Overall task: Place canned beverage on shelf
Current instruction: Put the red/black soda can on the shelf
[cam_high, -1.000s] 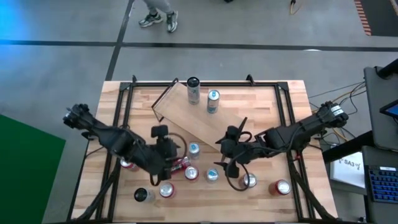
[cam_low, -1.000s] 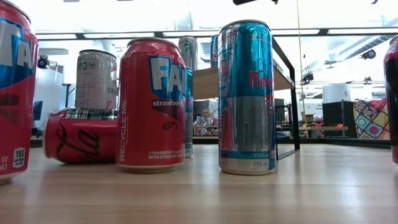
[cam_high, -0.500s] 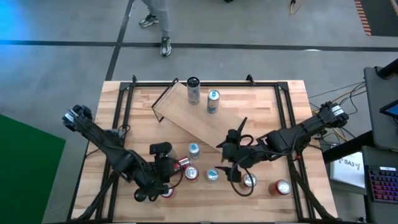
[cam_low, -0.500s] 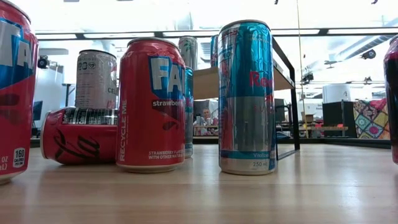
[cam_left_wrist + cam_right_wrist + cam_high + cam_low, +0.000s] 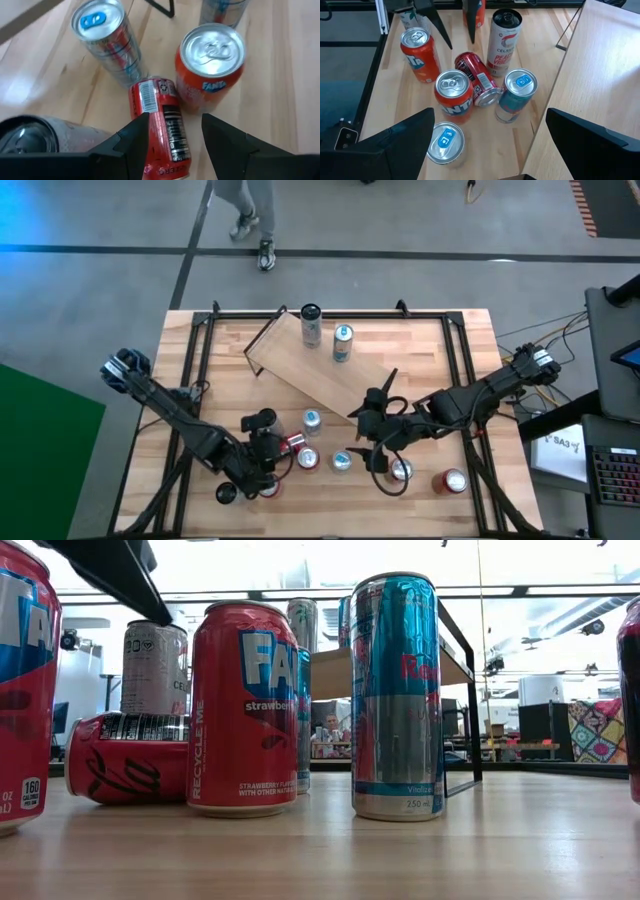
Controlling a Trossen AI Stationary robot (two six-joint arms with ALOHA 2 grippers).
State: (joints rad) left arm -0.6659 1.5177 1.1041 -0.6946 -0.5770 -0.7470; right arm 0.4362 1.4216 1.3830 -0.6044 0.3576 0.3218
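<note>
The left hand (image 5: 172, 132) hangs over a red can (image 5: 161, 126) that lies on its side on the table (image 5: 280, 65), its two dark, smooth, wedge-shaped fingers (image 5: 131, 145) spread to either side of the can's lower half; whether they touch the can I cannot tell. The can is a glossy cylinder with a white barcode patch facing up. Just beside its top end stand a slim blue-and-silver can (image 5: 107, 42) with a blue tab and a wider orange Fanta can (image 5: 210, 65) with a plain metal lid; a dull grey can top (image 5: 22, 132) shows near the left finger.

The right hand (image 5: 368, 442) hovers at the near end of the shelf (image 5: 310, 375), its fingers spread wide and holding nothing. In its wrist view the same cluster shows: two orange Fanta cans, the lying red can, two slim blue-topped cans and a tall white can (image 5: 503, 39) with red print.

The shelf is a pale, smooth wooden plank lying slantwise across the middle of the table, with a thin black wire frame at each short end. Two cans stand at its far end, a dark-topped one (image 5: 311, 326) and a slim blue-and-silver one (image 5: 342, 343). The table is butcher-block wood with fine lengthwise strips. In the low view the shelf's board (image 5: 335, 673) shows raised on its black frame behind the shiny cans.
</note>
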